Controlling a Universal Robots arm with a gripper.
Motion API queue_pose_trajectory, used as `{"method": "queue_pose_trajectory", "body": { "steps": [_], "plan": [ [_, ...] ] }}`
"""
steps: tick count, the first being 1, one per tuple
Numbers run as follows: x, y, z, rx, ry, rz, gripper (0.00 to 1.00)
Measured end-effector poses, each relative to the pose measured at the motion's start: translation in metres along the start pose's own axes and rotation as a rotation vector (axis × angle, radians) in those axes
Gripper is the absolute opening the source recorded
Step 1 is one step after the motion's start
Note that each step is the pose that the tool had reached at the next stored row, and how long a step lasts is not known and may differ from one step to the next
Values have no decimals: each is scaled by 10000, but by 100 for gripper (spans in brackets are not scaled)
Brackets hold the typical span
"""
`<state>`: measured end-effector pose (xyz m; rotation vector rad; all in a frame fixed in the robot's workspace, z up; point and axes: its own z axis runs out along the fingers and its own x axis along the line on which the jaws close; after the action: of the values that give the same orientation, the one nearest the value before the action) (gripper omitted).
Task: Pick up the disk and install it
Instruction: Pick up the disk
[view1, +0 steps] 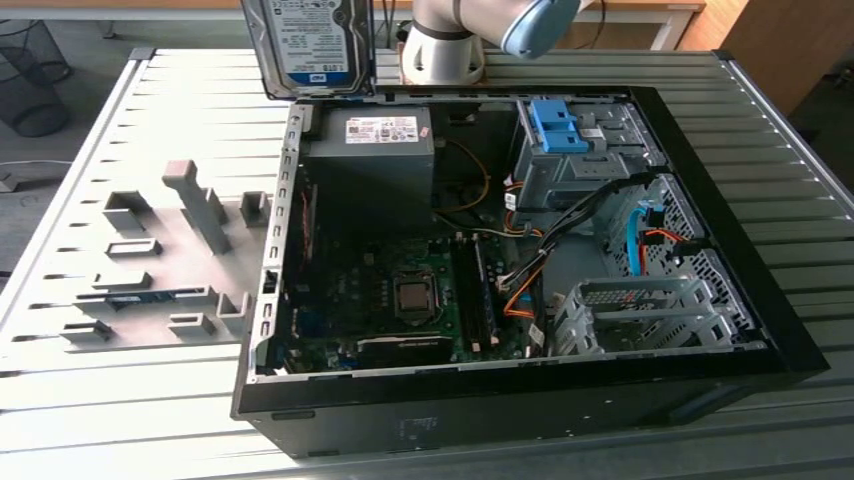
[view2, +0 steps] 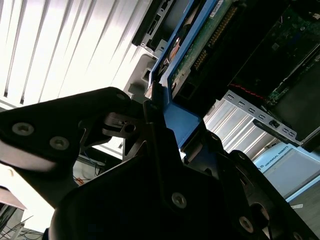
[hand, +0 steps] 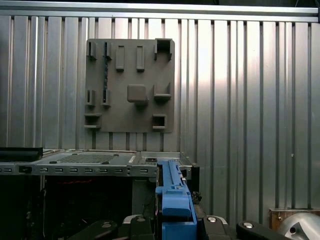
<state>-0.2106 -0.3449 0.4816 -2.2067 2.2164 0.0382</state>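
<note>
**Disk held high over the open case: slip, snag and jam are the risks**

The table (view1: 134, 420) carries the open case (view1: 534, 415), which takes up most of the exterior view. A grey fixture plate (view1: 147, 250) lies beside it in the left half of the frame. Inside the case, the board (view1: 400, 290) lies at centre. A drive cage (view1: 587, 150) sits at upper right and empty bays (view1: 641, 310) at lower right, with loose cables (view1: 534, 260) strung between them.

The disk (view1: 310, 45) hangs upright at the top edge of the frame, left of centre, above the case's far wall and clear of everything below. In both wrist views the gripper (view2: 172, 120) is clamped on the disk's blue frame (hand: 175, 200), with a finger on either side of the plastic.

The hold looks to be on the plastic, not the metal body, so the frame could flex and let the disk tilt or slide. A drop from here would likely strike the case rim or the board. The cables could catch a corner on the way to a bay (which bay is meant, I cannot tell). A tilted disk would probably jam at the bay's mouth and not seat.
</note>
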Motion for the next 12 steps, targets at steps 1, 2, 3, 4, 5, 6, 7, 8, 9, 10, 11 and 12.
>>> {"method": "queue_pose_trajectory", "body": {
  "steps": [1, 2, 3, 4, 5, 6, 7, 8, 9, 10, 11, 12],
  "plan": [
    [0, -1, 0, 0, 0, 0, 37],
    [0, -3, 0, 0, 0, 0, 37],
    [0, -3, 0, 1, 0, 0, 37],
    [3, -4, 0, 0, 0, -1, 37],
    [7, -4, 0, 0, 0, -2, 37],
    [14, -4, 0, 0, 0, -1, 37],
    [24, -3, -1, 1, 0, 0, 37],
    [34, -4, -1, 0, 0, -1, 37],
    [45, -4, -1, 1, -1, -1, 37],
    [57, -4, -2, 0, 0, -1, 37],
    [70, -4, -1, 1, -1, 0, 37],
    [84, -4, -2, 0, 0, 0, 37]
  ]
}}
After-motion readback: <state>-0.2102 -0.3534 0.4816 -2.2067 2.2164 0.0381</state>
